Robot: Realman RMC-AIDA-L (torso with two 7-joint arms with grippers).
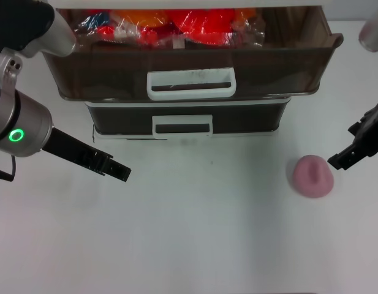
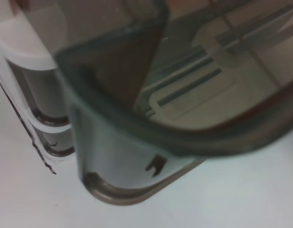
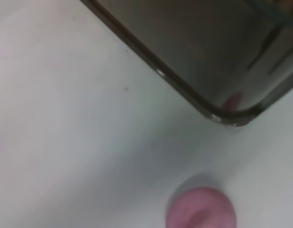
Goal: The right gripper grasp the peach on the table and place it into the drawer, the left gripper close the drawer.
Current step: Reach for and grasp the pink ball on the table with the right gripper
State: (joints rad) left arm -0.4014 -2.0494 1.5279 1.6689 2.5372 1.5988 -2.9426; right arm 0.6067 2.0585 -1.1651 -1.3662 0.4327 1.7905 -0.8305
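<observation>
Peaches: one peach [image 1: 312, 176] is lying on the desk [image 1: 201, 233];
Drawers: two are showing, the wide drawer [image 1: 192, 72] standing open;
Hands: two are hovering, left hand [image 1: 119, 171], right hand [image 1: 337, 160]

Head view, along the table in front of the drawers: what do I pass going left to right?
Left claw → bare white table → peach → right claw, just beside the peach, not holding it.

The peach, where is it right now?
In the head view, the round matte pink peach lies on the plain white table, on the robot's right, in front of the brown drawers, just beside the black right pincer.
</observation>
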